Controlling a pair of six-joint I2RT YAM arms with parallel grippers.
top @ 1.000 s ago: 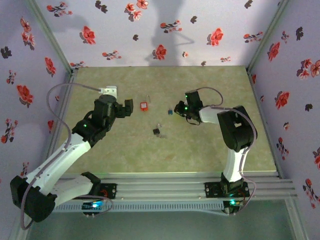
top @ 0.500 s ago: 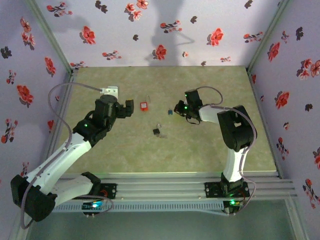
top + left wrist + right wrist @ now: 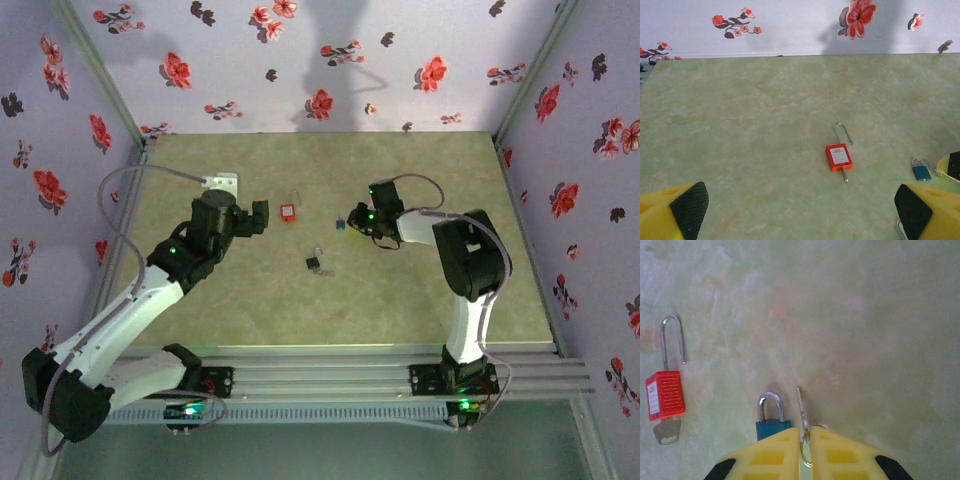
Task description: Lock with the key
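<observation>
Logged left hand wide open, facing red square padlock, shackle up. Found right hand nearly closed about thin silvery ringed key beside small blue padlock; cannot tell grip. Spotted tiny black padlock loose on green tabletop, apart from both. Risks jamming lock: wrong key fetched.

Left arm, left gripper held still.

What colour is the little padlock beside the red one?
The little padlock is teal, clearest in right wrist view.
</observation>
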